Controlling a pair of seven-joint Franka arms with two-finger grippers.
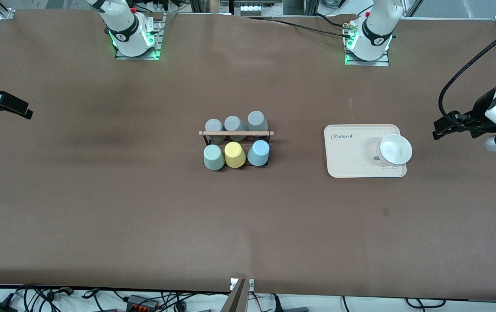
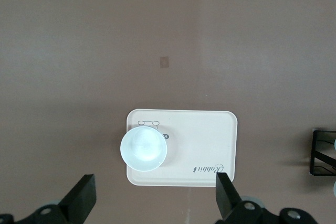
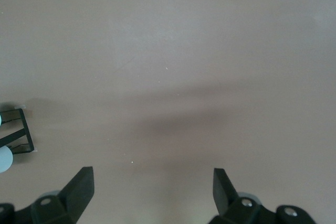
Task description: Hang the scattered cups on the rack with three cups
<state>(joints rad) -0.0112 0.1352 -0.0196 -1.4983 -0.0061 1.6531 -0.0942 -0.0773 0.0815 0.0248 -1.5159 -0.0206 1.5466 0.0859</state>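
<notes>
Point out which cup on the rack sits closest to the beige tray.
The light blue cup, at the front row's end toward the beige tray; yellow and sage green sit farther along.

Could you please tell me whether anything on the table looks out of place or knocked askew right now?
Nothing stands out. The green cup and blue cup sit upside down on the rack. Both grippers wait open, left gripper and right gripper.

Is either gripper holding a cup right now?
No. Both wrist views show the left gripper and right gripper open with nothing between the fingers, and the green cup and blue cup sit on the rack.
</notes>
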